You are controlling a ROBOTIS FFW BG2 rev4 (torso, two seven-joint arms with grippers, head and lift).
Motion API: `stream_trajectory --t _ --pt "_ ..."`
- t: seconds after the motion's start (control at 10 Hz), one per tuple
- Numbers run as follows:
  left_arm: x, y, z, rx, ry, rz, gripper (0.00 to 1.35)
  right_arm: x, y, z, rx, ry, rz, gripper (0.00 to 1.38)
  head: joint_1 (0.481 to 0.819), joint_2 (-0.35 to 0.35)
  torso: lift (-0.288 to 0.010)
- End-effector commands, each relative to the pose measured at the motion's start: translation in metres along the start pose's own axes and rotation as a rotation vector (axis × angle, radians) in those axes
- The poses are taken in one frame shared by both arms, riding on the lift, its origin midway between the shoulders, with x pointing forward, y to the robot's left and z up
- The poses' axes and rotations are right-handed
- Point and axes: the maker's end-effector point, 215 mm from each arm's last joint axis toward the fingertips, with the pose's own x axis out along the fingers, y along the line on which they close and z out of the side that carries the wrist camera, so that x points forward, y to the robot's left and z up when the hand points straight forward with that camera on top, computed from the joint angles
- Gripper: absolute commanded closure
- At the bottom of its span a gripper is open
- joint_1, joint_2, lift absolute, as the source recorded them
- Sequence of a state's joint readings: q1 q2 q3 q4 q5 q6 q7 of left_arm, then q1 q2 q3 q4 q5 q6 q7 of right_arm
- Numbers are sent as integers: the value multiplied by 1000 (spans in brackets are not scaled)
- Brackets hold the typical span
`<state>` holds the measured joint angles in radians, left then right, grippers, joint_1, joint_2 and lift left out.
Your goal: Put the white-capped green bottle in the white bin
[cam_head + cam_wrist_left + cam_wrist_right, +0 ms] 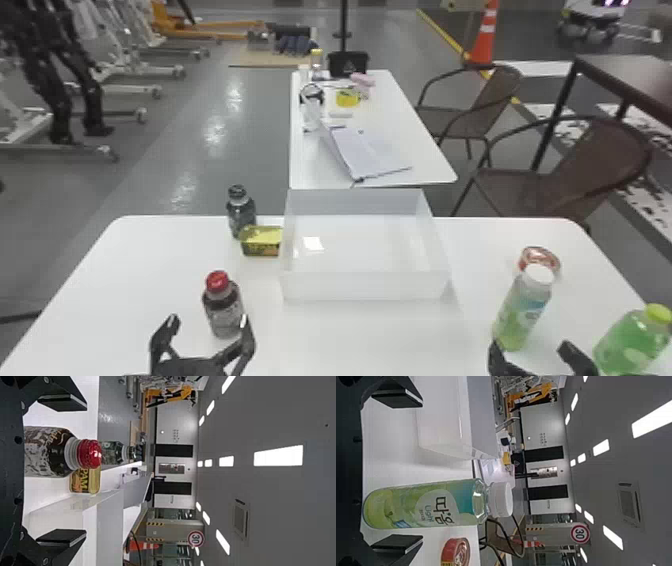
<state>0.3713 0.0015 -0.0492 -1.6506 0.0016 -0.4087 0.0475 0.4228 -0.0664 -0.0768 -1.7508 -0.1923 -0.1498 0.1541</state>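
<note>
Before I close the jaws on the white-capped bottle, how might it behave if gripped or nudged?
Standing tall and narrow, the white-capped bottle could tip if pushed high. Its smooth side may slip a little. The label hides its fill, so weight is a guess.

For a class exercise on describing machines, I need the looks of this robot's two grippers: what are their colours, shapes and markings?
The left gripper and right gripper match: black, each with two angular fingers ending in flat, wedge-shaped tips. Small round fasteners dot the left one's dark frame.
</note>
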Motion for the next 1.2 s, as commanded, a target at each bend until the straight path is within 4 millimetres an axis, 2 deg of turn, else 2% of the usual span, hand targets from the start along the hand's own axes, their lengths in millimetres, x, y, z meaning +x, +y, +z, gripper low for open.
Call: stream_trajectory --t 0.0,0.6,0.8,1.1 --pt "0 -1 1 -1 -3 1 174 4 -9 -1 7 -10 -19 98 549 0 -100" --pt "1 -1 3 -4 -10 2 174 27 -52 9 -80 -29 -42 99 549 0 -100" --pt "0 2 3 -2 -12 6 176 39 -61 12 -85 -32 -45 99 549 0 -100" --pt "0 2 2 -3 -12 7 174 58 -54 15 -102 -30 6 99 549 0 -100"
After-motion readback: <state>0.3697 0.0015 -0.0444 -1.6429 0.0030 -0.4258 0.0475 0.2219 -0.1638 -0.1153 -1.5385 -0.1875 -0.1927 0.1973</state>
